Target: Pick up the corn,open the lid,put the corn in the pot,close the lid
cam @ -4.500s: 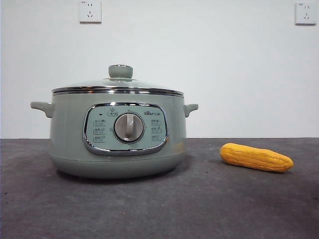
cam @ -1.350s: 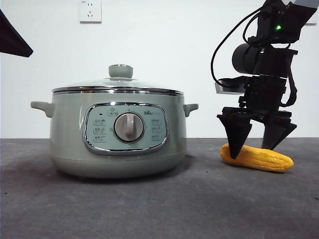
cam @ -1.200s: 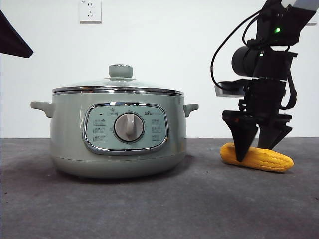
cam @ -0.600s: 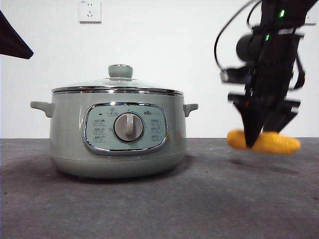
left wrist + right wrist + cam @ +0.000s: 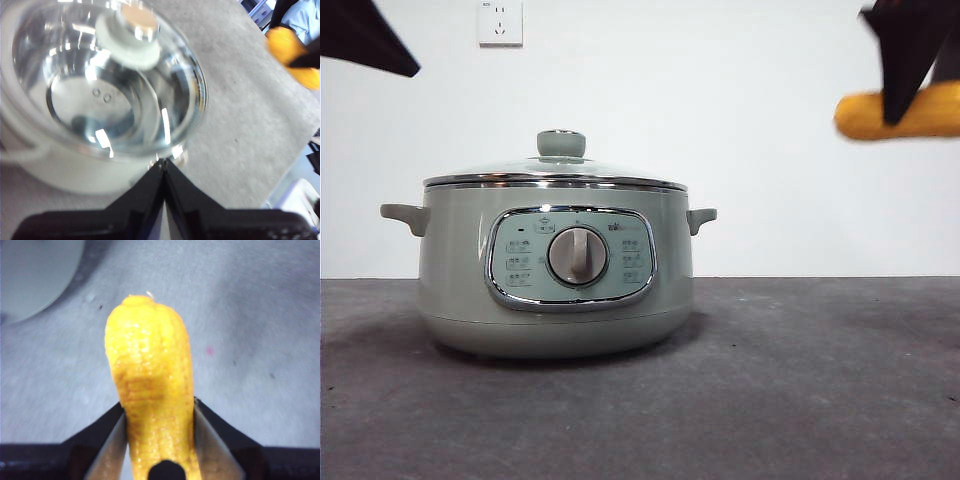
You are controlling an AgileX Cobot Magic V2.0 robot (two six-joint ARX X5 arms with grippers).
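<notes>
Right claw [image 5: 159,440] grips the corn [image 5: 905,112] high in the air, clear of the tabletop [image 5: 800,400]. Left claw [image 5: 164,167], pinched closed and empty, hovers over the lid [image 5: 107,75], seated on the pot [image 5: 555,265].

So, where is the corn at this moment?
The corn is in the air, clamped in the right gripper, at the upper right of the front view, higher than the lid and to the right of the pot.
</notes>
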